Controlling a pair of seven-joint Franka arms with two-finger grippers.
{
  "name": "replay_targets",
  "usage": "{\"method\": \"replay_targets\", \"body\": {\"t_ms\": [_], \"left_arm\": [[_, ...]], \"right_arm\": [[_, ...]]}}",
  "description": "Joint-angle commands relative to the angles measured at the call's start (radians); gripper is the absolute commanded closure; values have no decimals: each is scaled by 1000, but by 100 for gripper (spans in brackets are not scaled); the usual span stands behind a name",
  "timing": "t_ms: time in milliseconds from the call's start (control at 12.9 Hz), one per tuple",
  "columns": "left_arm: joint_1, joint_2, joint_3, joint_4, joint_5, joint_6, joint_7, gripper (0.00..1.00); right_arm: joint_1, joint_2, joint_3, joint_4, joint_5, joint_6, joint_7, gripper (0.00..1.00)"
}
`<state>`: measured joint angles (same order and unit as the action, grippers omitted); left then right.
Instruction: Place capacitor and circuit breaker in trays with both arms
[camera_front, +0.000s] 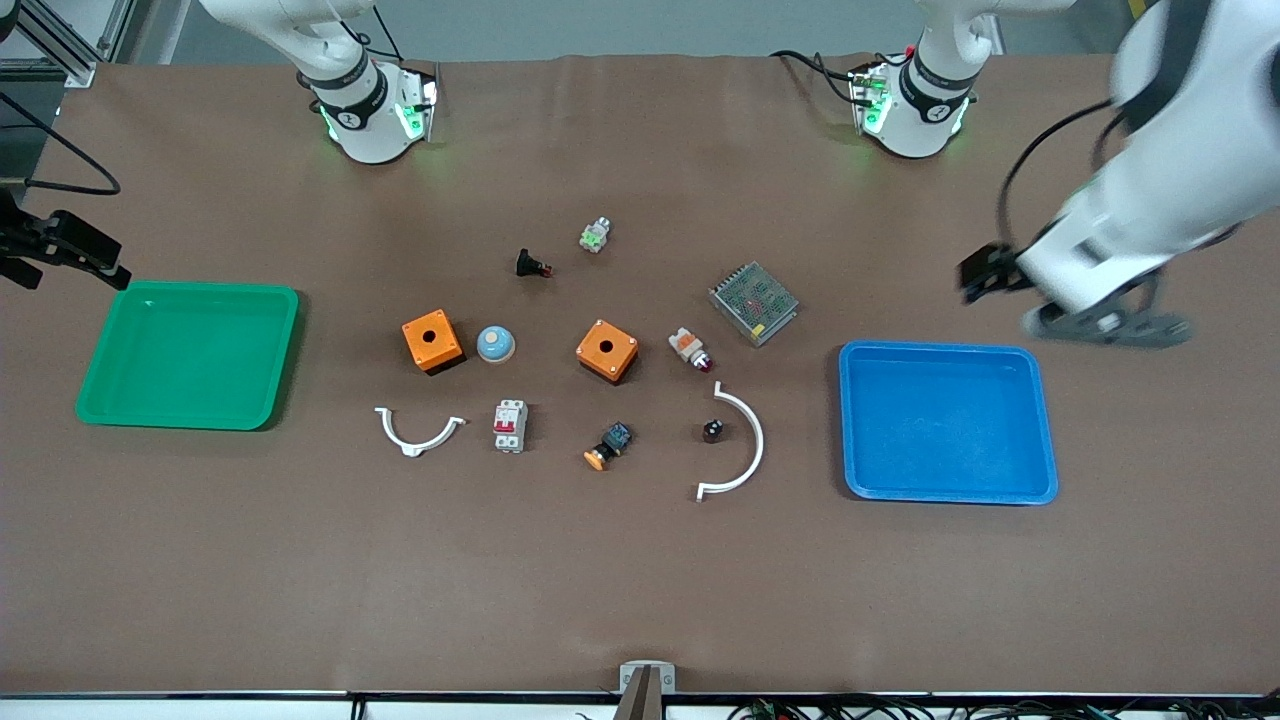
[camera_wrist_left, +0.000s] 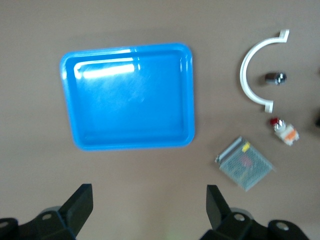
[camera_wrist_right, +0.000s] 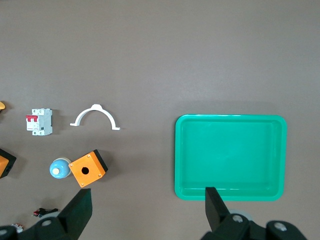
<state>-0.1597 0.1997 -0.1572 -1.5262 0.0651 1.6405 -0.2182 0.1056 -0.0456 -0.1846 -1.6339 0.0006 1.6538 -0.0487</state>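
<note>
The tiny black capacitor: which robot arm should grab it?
Probably the left arm. The capacitor sits inside the big white curved piece, toward the left arm's end of the table, beside the blue tray. The left end effector, open, hangs by that tray. The right end effector is over the green tray.

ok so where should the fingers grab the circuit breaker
Across the two long plain sides of the circuit breaker, coming straight down. It lies flat with its red levers facing up, and bare table on both long sides leaves room; the curved white clip is apart from it.
</note>
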Motion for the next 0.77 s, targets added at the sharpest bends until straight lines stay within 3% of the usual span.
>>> {"method": "replay_targets", "body": {"t_ms": [0,310,465,697], "left_arm": [[-121,156,-2,69,64,74,-233,0],[-233,400,-2,123,62,299,-519,0],[-271,504,1,124,62,453,-649,0],[-296,595,-1,124,59,585,-679,6]], "right_arm": [[-10,-23,8,-24,2,9,-7,0],[11,-16,13,-69,1,21,-8,0],[87,1,13,-130,1,91,-5,0],[178,108,14,-142,2,138,0,0]]}}
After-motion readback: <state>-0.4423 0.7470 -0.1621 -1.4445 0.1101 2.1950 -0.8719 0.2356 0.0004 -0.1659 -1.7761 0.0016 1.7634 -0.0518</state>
